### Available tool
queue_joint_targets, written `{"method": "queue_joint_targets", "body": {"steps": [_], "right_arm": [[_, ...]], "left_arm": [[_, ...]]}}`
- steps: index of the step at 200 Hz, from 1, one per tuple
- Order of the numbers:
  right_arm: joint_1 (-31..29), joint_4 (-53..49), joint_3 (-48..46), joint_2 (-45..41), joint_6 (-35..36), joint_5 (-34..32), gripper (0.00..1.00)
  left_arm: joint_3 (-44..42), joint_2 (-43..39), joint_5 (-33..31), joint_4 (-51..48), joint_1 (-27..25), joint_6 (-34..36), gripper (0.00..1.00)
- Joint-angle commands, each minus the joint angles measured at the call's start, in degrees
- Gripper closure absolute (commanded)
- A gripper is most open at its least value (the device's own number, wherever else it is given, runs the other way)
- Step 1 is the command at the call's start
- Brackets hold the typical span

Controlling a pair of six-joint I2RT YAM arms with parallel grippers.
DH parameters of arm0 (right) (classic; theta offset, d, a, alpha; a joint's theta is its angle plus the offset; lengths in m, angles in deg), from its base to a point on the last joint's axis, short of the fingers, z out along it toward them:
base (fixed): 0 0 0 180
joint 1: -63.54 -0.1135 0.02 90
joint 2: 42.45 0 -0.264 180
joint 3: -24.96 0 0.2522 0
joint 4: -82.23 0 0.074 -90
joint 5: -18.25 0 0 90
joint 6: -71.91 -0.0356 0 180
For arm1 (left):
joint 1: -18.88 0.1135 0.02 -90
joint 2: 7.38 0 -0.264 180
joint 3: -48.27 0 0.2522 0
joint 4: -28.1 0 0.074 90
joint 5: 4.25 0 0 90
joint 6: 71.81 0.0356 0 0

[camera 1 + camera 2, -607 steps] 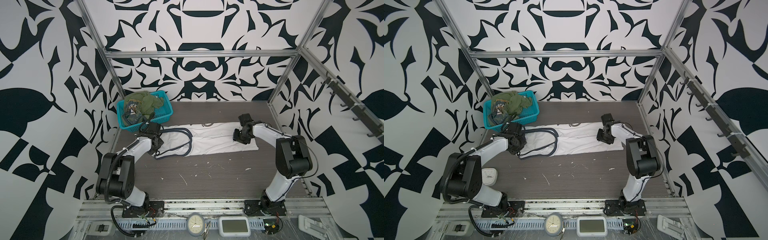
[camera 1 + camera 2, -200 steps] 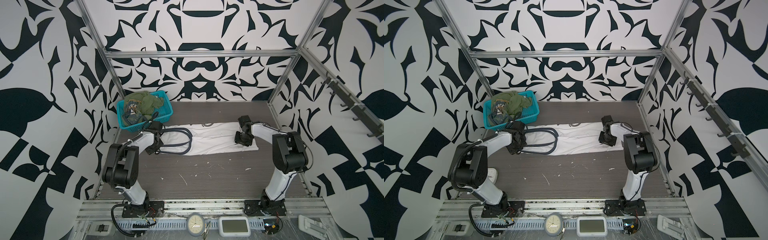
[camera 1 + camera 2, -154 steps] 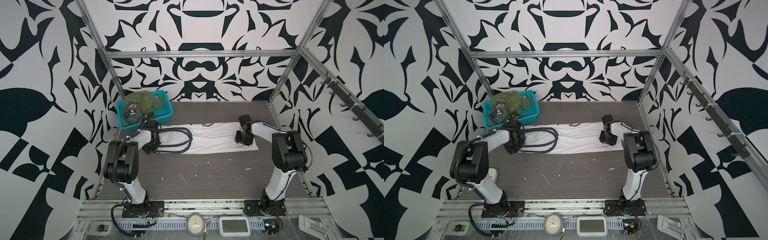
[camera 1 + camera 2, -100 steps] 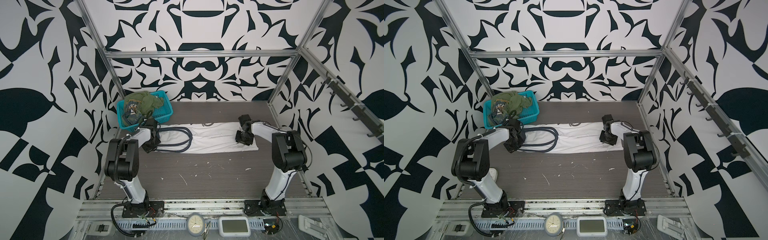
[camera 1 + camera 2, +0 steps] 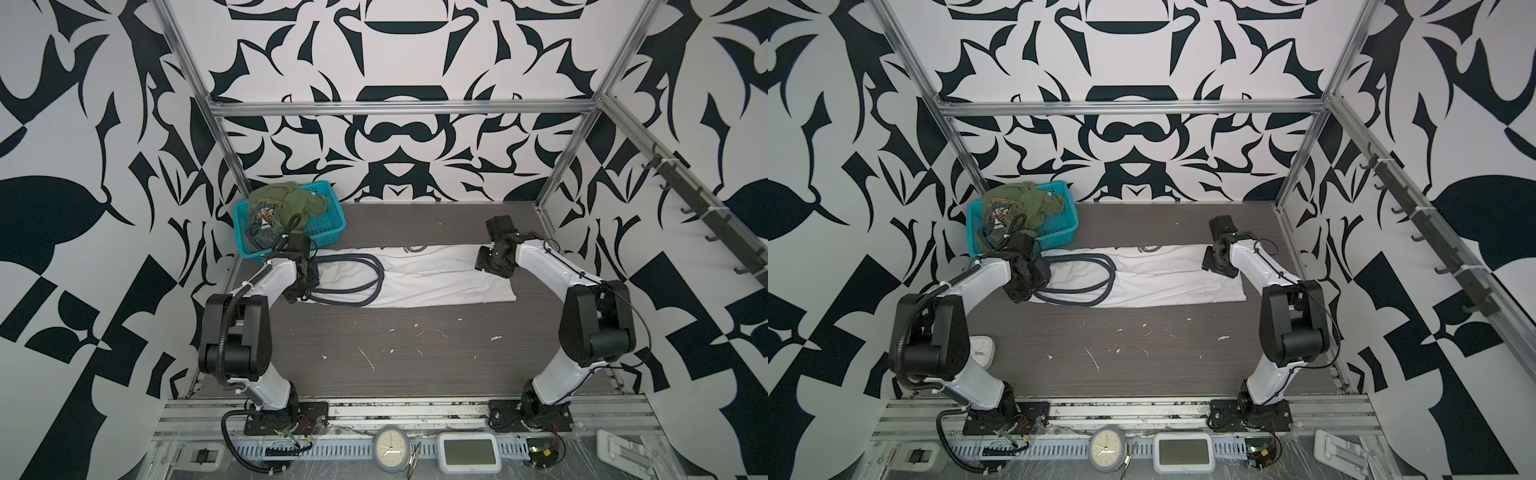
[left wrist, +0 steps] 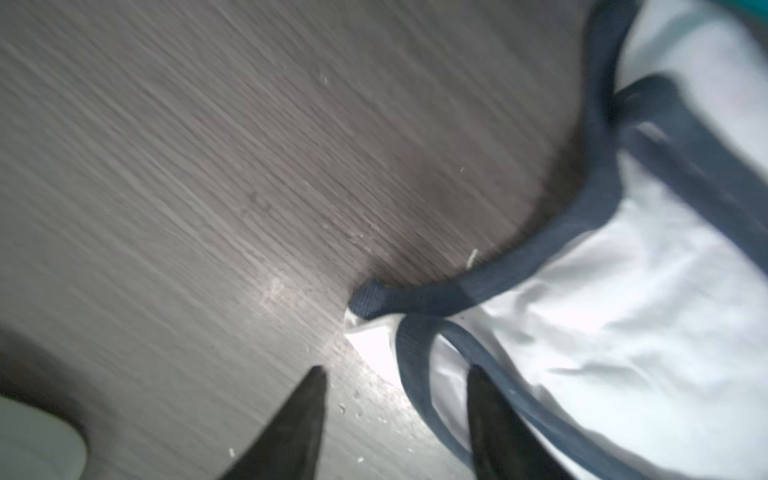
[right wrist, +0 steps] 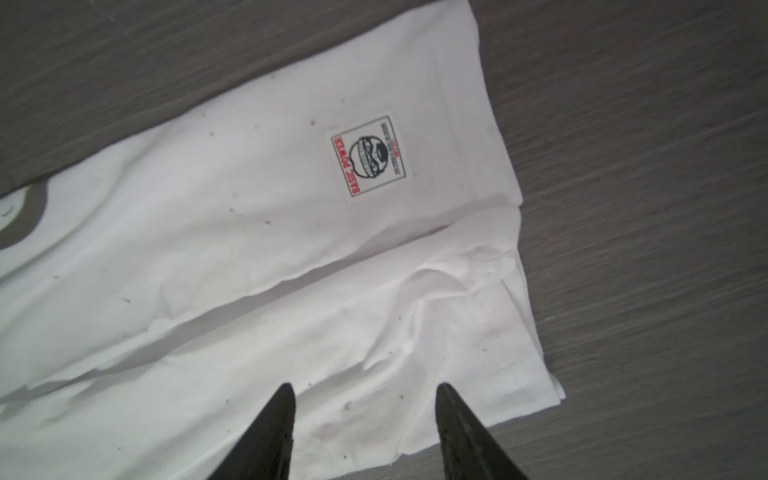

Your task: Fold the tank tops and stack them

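Note:
The white tank top (image 5: 436, 278) (image 5: 1163, 278) lies flat across the back of the table, folded lengthwise into a long strip. Its navy-trimmed straps (image 6: 436, 291) point left and its hem with a printed label (image 7: 370, 156) points right. My left gripper (image 6: 395, 374) (image 5: 300, 293) is open low over the strap end; one finger is over the bare table, the other over the cloth. My right gripper (image 7: 365, 388) (image 5: 492, 268) is open just above the hem corner and holds nothing. The olive green tank top (image 5: 299, 201) (image 5: 1030, 201) sits crumpled in the teal basket (image 5: 332, 226).
The basket stands at the back left corner, right behind my left wrist. A white object (image 5: 982, 351) lies on the table near its left edge by the left arm. White crumbs dot the dark wood table (image 5: 395, 353). A clock (image 5: 390, 451) and a display (image 5: 469, 453) sit on the front rail.
My left gripper drew the strap end a little to the left, then opened and let it go. My right jaws have spread wider over the hem. The top lies still.

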Motion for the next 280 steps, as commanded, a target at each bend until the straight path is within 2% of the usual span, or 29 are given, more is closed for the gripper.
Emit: {"method": "queue_joint_targets", "body": {"steps": [1,19,36,69,85,113,133,148,161,189,213,235,262,280], "right_arm": [[-1.33,-1.45,5.30,2.82,1.18,0.42,0.42],[-2.33,-2.55,9.41,6.75,1.24,1.28,0.41],[-3.28,-3.81,13.18,10.60,1.76,1.24,0.41],[-3.55,-6.57,21.67,18.93,3.11,0.70,0.41],[-3.60,-7.43,25.01,21.98,3.57,0.34,0.41],[-3.50,-8.78,29.53,25.88,4.04,-0.16,0.41],[-3.38,-10.07,30.55,27.92,3.19,-0.52,0.44],[-2.61,-11.16,30.43,29.34,2.31,2.20,0.46],[-1.50,-11.74,28.90,29.67,0.72,4.44,0.49],[0.93,-11.74,21.88,26.77,-2.20,2.78,0.51],[2.57,-10.59,12.48,21.46,-3.96,0.05,0.51],[4.43,-8.39,1.78,15.48,-5.49,0.77,0.51],[5.02,-7.07,-8.57,9.89,-5.87,2.47,0.50],[3.58,-5.48,-13.88,7.39,-7.02,6.03,0.50]], "left_arm": [[-1.28,-4.38,-1.39,-2.30,-0.28,0.03,0.32],[-1.76,-7.09,-2.10,-3.17,-0.69,-0.41,0.23],[-2.09,-9.33,-3.09,-4.82,-2.29,-1.46,0.19],[-3.42,-11.45,-4.21,-4.22,-12.68,-7.05,0.20],[-2.37,-7.90,-2.06,-3.22,-16.55,-9.14,0.23],[1.13,1.21,-0.15,-0.27,-21.12,-8.71,0.26],[5.27,8.62,1.09,0.32,-22.68,-6.87,0.28],[8.26,13.47,2.24,0.22,-23.18,-5.37,0.29],[11.21,16.89,1.82,-0.86,-23.91,-3.40,0.30],[16.41,22.26,1.86,-2.71,-25.07,-0.35,0.30],[21.19,26.51,1.16,-4.57,-26.33,1.92,0.30],[26.04,30.22,1.71,-4.98,-27.44,3.80,0.30],[35.27,35.72,0.96,-6.41,-27.99,6.05,0.30],[44.65,40.80,-1.35,-8.92,-27.77,8.77,0.29]]}}
